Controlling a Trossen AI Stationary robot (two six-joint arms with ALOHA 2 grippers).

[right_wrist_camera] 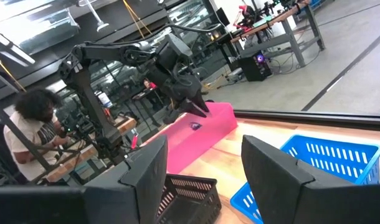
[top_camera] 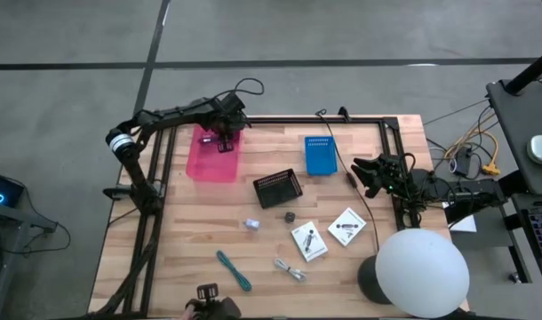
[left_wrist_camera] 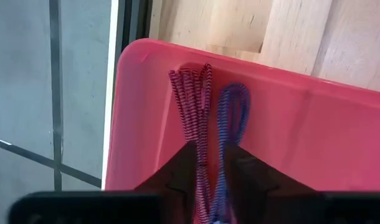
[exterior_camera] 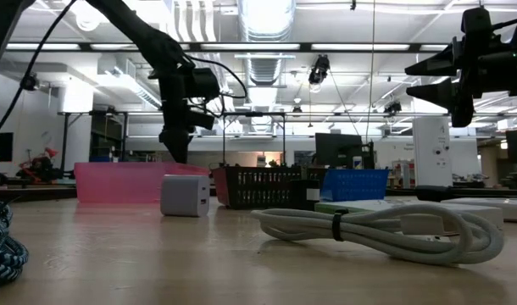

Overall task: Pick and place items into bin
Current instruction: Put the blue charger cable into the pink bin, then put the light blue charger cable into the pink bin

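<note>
Items for the bin lie mostly on the near half of the table (top_camera: 164, 258): a teal braided cord close to the front edge, a silvery bundle (top_camera: 290, 269) beside it, two white packets (top_camera: 309, 240) and (top_camera: 346, 226) toward the right side, a small dark knob (top_camera: 289, 216) between them and the black basket (top_camera: 278, 188), and a small pale piece (top_camera: 251, 224) left of the knob. The pink bin (top_camera: 213, 160) stands at the far left corner, its outer wall close to the table's edge. Two braided cords, one maroon (left_wrist_camera: 193, 112) and one purple (left_wrist_camera: 230, 118), hang into the bin. The left gripper (left_wrist_camera: 213, 163) is over the bin and its fingers stand a little apart, with the cords running between them; whether they are pinching the cords I cannot tell. The blue basket (top_camera: 319, 155) stands well apart from the bin, with bare wood between them. The right gripper (right_wrist_camera: 202, 177) waits raised at the right edge of the table, fingers apart and empty. The middle of the table holds the black basket.
</note>
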